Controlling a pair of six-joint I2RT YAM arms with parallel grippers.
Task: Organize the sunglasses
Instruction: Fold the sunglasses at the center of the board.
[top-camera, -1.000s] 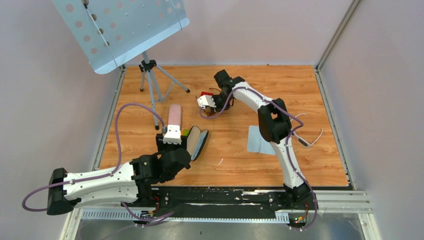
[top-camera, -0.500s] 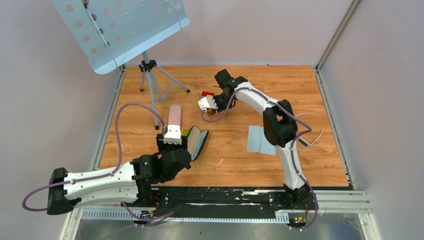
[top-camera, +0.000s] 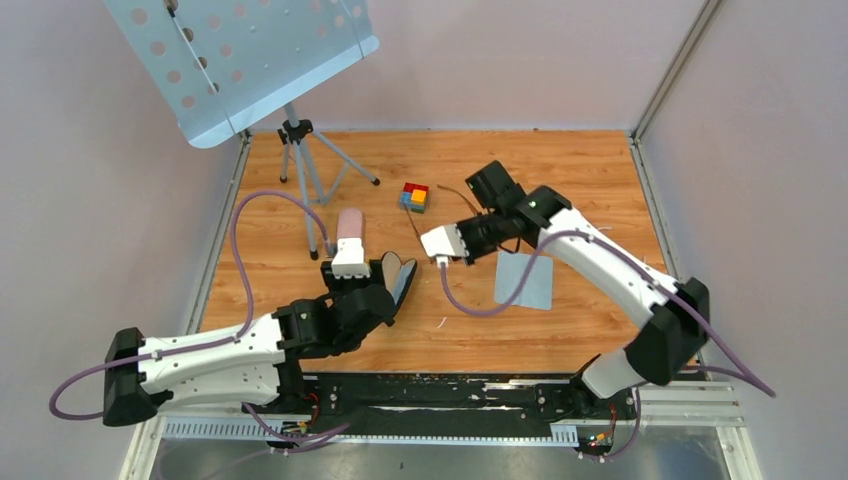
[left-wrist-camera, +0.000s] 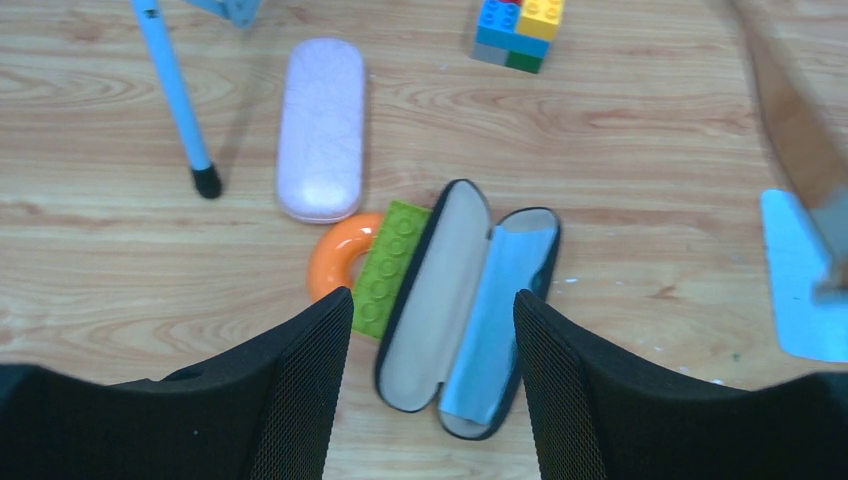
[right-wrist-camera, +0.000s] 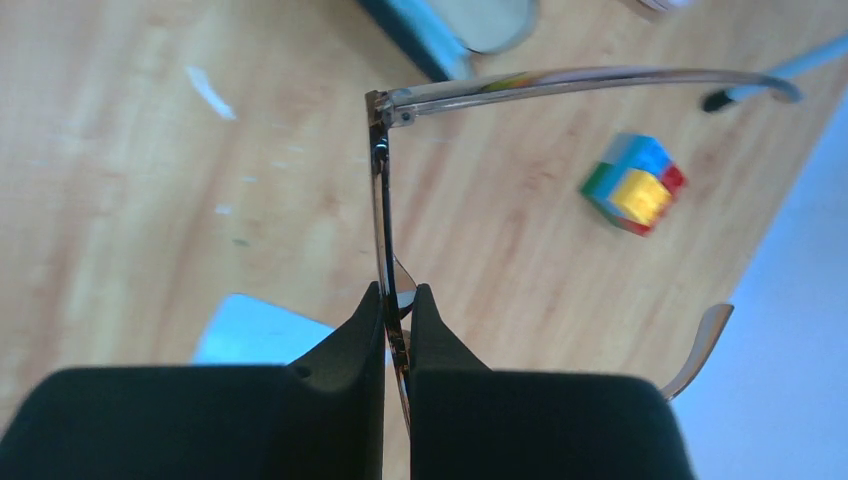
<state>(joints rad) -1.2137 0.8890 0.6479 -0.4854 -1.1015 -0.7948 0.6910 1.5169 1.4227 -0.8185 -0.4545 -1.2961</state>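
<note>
One pair of sunglasses (right-wrist-camera: 383, 180) is clenched by the right end effector (right-wrist-camera: 398, 298), just right of the open black glasses case (left-wrist-camera: 465, 300), above which the released left end effector (left-wrist-camera: 430, 305) is poised.

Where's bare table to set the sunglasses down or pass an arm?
Bare wood between the open black case and the cloth, and right of the brick stack. Crowded left of the case: pink case, orange ring, green brick.
</note>
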